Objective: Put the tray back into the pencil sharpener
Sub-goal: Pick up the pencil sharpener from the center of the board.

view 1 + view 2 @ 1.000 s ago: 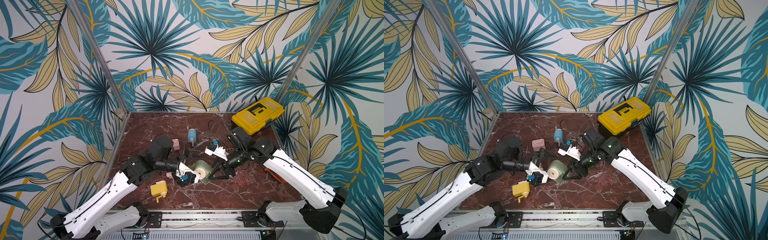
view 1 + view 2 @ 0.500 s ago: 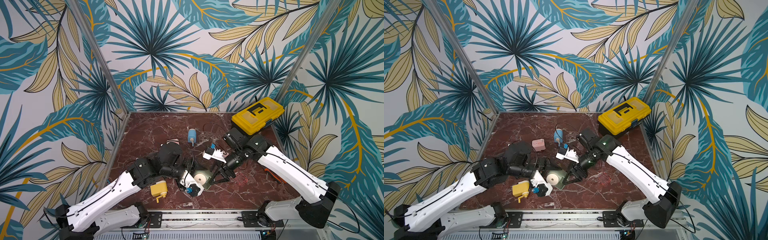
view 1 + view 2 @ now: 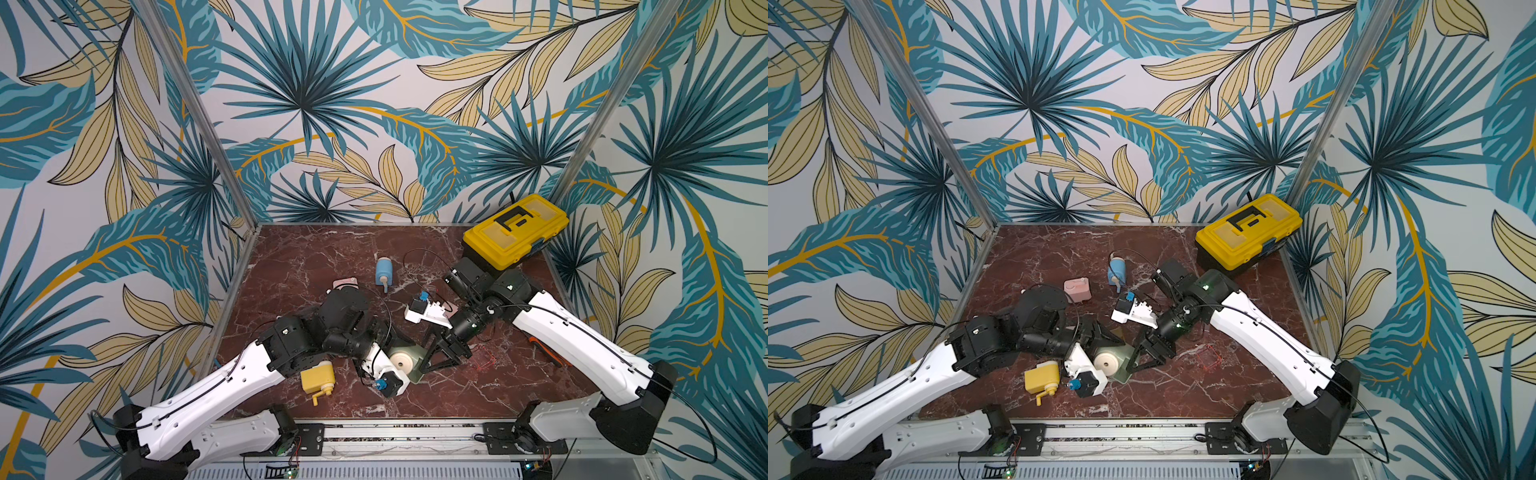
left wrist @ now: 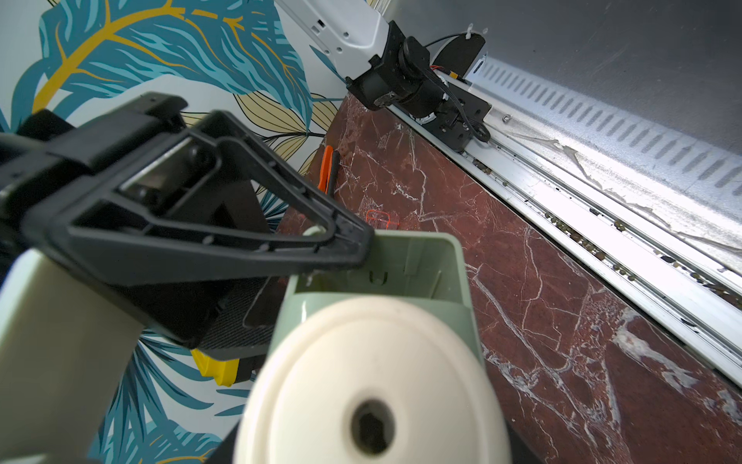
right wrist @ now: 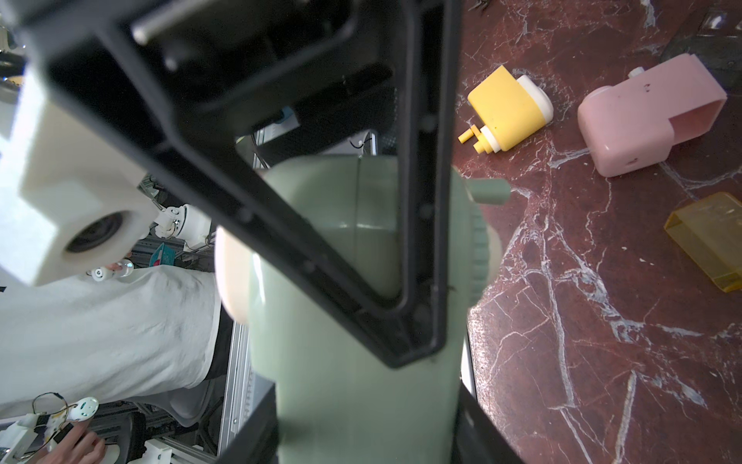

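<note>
The sage-green plastic pencil sharpener (image 3: 405, 362), a rounded boxy body with a smooth cream disc face pierced by one dark hole, sits between the two claws over the red-brown, white-veined marble counter (image 3: 316, 253). The right claw (image 3: 441, 362), with black open-framed triangular fingers and textured pads, is clamped on the end by the empty rectangular slot. The left claw (image 3: 405, 347) flanks the body, but I cannot tell whether it presses. The tray (image 3: 484, 360), a small clear box with reddish edges, lies on the counter just beside the right claw, outside the sharpener. An amber translucent tray (image 5: 708, 237) lies near a glossy pink sharpener (image 5: 642, 120).
</note>
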Controlling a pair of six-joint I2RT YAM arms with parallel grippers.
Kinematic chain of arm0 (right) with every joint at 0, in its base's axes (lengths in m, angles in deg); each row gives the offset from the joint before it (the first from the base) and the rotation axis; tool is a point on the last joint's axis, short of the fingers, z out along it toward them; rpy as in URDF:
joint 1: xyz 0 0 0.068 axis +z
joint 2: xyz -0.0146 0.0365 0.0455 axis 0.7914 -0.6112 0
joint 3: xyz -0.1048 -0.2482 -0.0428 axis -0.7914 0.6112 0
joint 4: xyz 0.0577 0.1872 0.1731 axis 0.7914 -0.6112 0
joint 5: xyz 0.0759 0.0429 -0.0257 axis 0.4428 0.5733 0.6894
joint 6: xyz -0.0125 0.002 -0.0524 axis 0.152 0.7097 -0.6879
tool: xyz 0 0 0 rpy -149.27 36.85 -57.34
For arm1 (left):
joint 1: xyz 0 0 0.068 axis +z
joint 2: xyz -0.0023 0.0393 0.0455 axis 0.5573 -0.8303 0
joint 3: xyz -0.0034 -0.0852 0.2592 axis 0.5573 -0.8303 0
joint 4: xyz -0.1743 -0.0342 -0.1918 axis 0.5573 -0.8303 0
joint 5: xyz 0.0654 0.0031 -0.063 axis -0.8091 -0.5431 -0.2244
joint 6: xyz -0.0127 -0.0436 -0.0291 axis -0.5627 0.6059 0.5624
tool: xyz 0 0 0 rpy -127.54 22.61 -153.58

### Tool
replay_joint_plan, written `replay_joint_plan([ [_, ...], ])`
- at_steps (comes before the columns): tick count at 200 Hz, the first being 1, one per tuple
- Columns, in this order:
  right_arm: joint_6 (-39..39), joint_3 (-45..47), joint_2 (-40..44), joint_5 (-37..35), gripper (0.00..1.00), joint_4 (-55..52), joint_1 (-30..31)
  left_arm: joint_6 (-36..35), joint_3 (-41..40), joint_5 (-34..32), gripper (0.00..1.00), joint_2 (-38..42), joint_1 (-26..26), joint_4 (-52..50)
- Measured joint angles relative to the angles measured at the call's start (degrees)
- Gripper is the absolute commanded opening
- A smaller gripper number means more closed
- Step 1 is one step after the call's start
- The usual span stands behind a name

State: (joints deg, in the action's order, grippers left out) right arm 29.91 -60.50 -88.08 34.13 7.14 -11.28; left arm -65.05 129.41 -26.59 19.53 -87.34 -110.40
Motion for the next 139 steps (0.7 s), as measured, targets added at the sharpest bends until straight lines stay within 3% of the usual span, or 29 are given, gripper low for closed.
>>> replay_joint_plan([
  [45,4.4,6.0,7.4,-1.0,0.84,12.6,0.1,3.5,-1.6,0.2,0.43,0.0,-0.2,-1.2],
  [84,12.9,15.9,19.5,-6.3,0.88,23.6,0.1,9.9,-4.9,0.4,0.38,1.9,-0.3,-1.7],
  [105,18.7,22.1,26.8,-14.2,0.85,29.0,0.2,16.0,-6.3,0.3,0.33,2.8,-0.5,-2.1],
  [139,29.0,29.6,35.4,-34.2,0.79,32.5,0.2,31.6,-6.7,-1.9,0.30,1.0,-1.0,-2.3],
])
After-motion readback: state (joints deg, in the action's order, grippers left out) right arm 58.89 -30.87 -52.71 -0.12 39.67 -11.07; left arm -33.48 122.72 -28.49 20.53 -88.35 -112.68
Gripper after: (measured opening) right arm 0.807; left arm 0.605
